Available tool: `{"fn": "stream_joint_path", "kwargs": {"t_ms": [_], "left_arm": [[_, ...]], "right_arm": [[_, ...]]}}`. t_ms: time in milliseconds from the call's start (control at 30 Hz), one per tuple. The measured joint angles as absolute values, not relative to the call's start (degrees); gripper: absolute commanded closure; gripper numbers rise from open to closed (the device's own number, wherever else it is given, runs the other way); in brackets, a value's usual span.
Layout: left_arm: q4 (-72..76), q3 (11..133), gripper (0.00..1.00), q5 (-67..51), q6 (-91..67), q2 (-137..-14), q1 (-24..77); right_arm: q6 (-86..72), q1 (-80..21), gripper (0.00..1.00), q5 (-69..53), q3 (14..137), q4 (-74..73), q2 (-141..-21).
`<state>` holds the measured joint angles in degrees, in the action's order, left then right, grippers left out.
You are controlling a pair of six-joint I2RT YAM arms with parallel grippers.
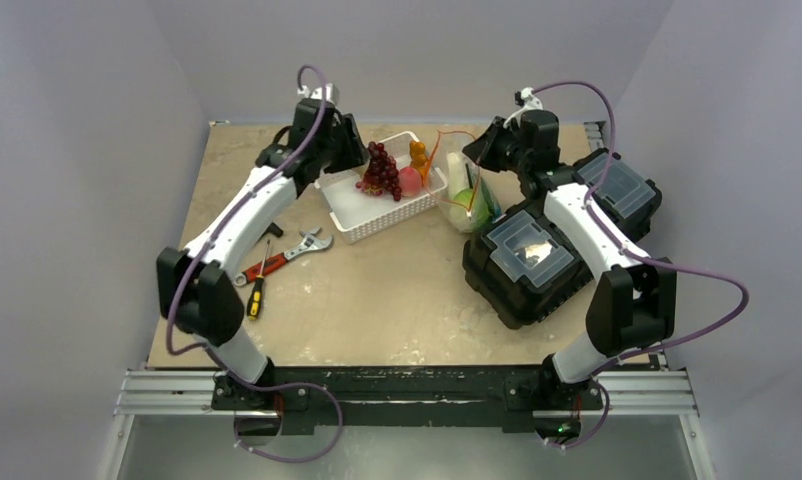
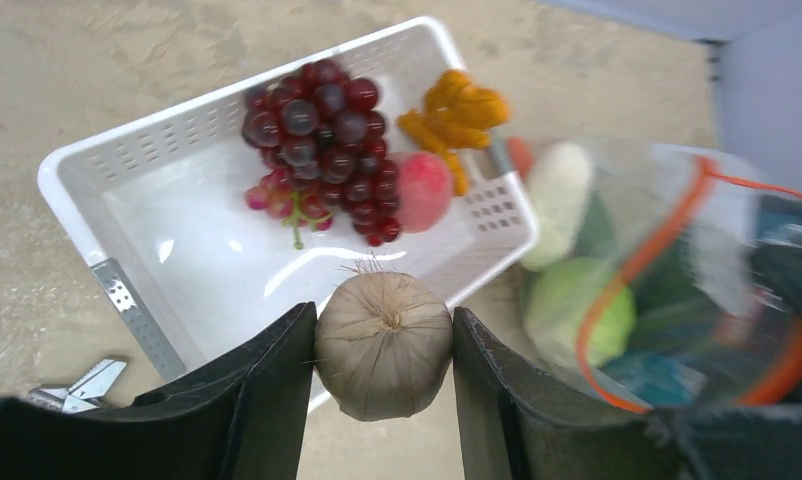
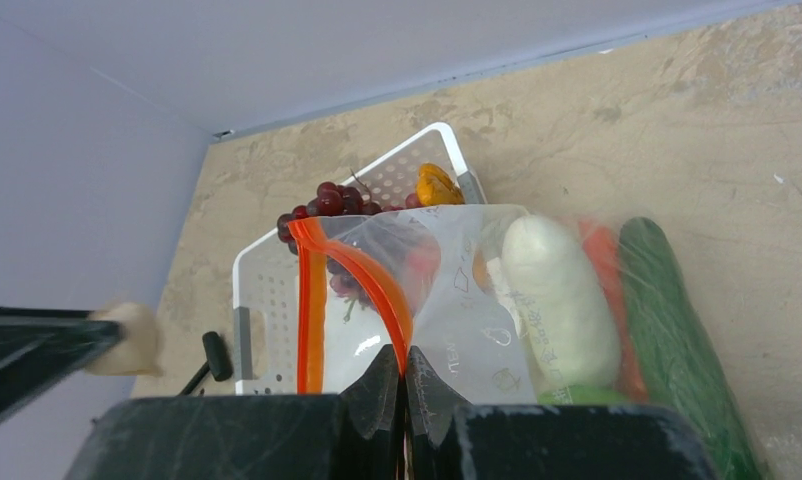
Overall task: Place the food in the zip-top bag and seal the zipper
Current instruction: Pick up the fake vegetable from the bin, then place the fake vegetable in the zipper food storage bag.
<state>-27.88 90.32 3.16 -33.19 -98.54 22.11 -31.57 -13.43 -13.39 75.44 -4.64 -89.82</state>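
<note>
My left gripper is shut on a beige garlic-like bulb, held above the near rim of the white slotted basket. Red grapes, a peach and an orange knobby piece lie in the basket. My right gripper is shut on the red-orange zipper, holding the zip-top bag open beside the basket. The bag holds a white oval piece, a cucumber, a carrot and a cabbage.
Two black lidded cases stand right of the bag under my right arm. A red-handled wrench and a yellow-handled screwdriver lie left of the basket. Grey walls close in on three sides.
</note>
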Motion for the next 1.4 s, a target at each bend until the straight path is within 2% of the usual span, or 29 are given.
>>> {"fn": "stream_joint_path", "kwargs": {"t_ms": [267,433,633,1033,1067,1233,1267,1333,1400], "left_arm": [[-18.9,79.1,0.74,-5.9,-34.7,-78.3,23.0],[-11.5,70.0,0.74,-8.4,-36.5,-73.3,29.1],[-5.2,68.6,0.75,-9.3,-39.0,-76.7,33.6],[-4.5,80.1,0.68,-5.8,-41.6,-93.8,34.2],[-4.9,80.3,0.62,-5.3,-41.8,-94.9,34.2],[-7.2,84.7,0.13,-4.3,-42.7,-99.5,34.2],[-7.5,86.4,0.06,-4.3,-42.8,-100.5,34.2],[-8.6,89.8,0.01,-4.4,-42.7,-102.1,34.2],[-9.5,92.0,0.0,-4.1,-42.4,-102.5,34.2]], "right_arm": [[-32.0,-13.8,1.0,-14.7,74.7,-4.4,-89.5],[-31.9,-14.5,1.0,-15.2,74.6,-4.3,-89.4],[-31.1,-16.2,1.0,-16.5,74.6,-4.2,-89.4],[-29.9,-17.2,1.0,-17.7,74.6,-4.3,-89.1],[-29.9,-17.3,1.0,-17.8,74.6,-4.3,-89.0],[-29.9,-17.3,1.0,-18.0,74.6,-4.3,-88.6],[-29.9,-17.3,1.0,-18.0,74.6,-4.3,-88.5],[-29.9,-17.3,1.0,-18.0,74.6,-4.3,-88.3],[-29.8,-17.3,1.0,-18.0,74.6,-4.3,-88.2]]}}
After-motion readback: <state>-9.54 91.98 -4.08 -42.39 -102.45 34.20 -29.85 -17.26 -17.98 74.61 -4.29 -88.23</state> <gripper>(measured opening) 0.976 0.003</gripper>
